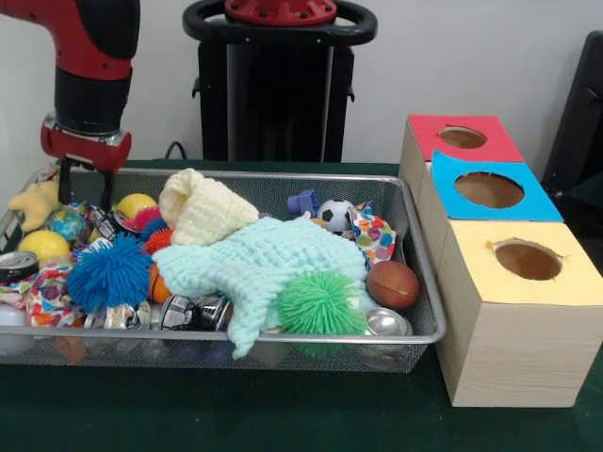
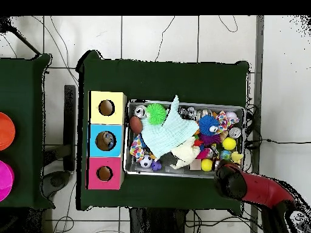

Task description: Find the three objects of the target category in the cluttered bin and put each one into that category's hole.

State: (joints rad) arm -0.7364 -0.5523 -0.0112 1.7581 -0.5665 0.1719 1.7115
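My gripper (image 1: 87,196) hangs open over the far left corner of the wire bin (image 1: 283,175), its dark fingers (image 1: 64,186) just above a globe ball (image 1: 68,226) and a yellow ball (image 1: 135,203). Nothing is held between them. The bin holds a mint cloth (image 1: 283,268), a cream knitted hat (image 1: 200,209), a blue spiky ball (image 1: 109,273), a green spiky ball (image 1: 322,303), a brown ball (image 1: 392,284), a small soccer ball (image 1: 334,215) and cans (image 1: 193,313). In the overhead view the red arm (image 2: 255,189) covers the gripper at the bin's (image 2: 182,102) lower right corner.
Three wooden boxes with round holes stand beside the bin: red-topped (image 1: 424,127), blue-topped (image 1: 528,202) and yellow-topped (image 1: 471,273). Overhead they show as yellow (image 2: 97,100), blue (image 2: 95,148) and red (image 2: 93,181). A yellow star plush (image 1: 36,202) lies at the bin's left end.
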